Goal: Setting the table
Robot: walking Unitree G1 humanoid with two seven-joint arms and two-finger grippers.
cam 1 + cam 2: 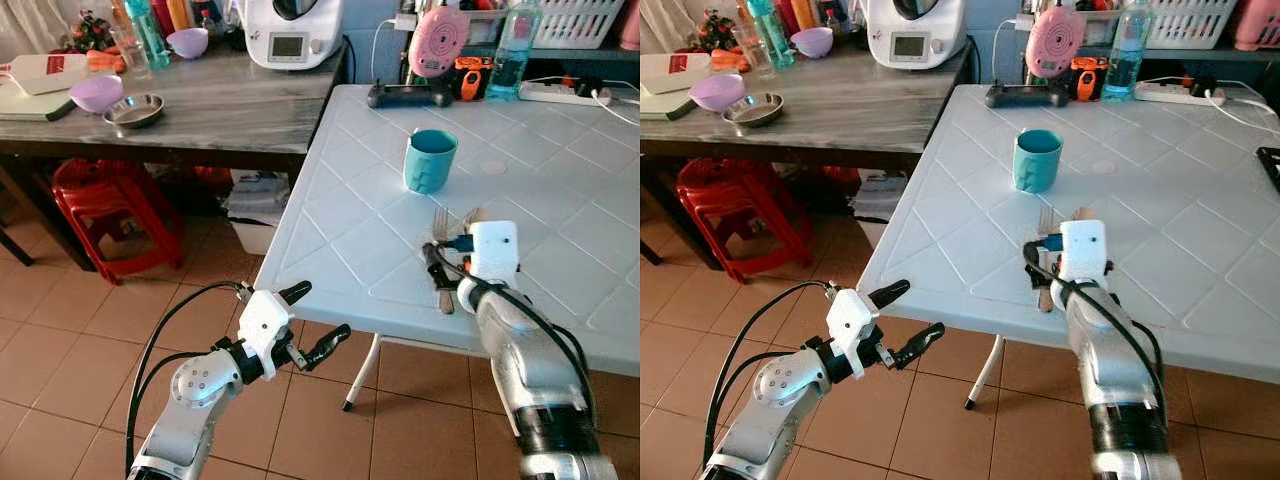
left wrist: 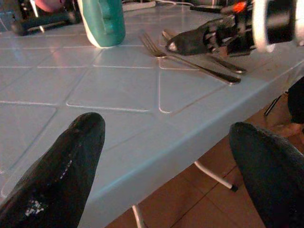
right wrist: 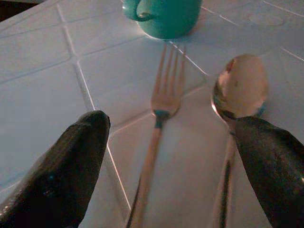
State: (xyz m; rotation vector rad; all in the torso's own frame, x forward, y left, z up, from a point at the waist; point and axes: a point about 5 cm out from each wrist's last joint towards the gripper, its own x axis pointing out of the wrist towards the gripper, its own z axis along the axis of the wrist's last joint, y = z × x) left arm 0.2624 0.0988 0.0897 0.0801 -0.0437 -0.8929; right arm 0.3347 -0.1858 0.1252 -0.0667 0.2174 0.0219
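On the pale blue surface [image 1: 560, 190], fork [image 3: 159, 111] and spoon [image 3: 237, 90] lie side by side, the teal cup [image 1: 430, 160] at their 12 o'clock. The right claw [image 3: 171, 180] gapes wide, straddling both; narrow onto both handles. The left claw [image 1: 318, 322] hangs wide at 8 o'clock.

fork [image 3: 161, 123] left of spoon [image 3: 239, 90] | cup [image 1: 430, 160] behind both | all on table [image 1: 330, 190]
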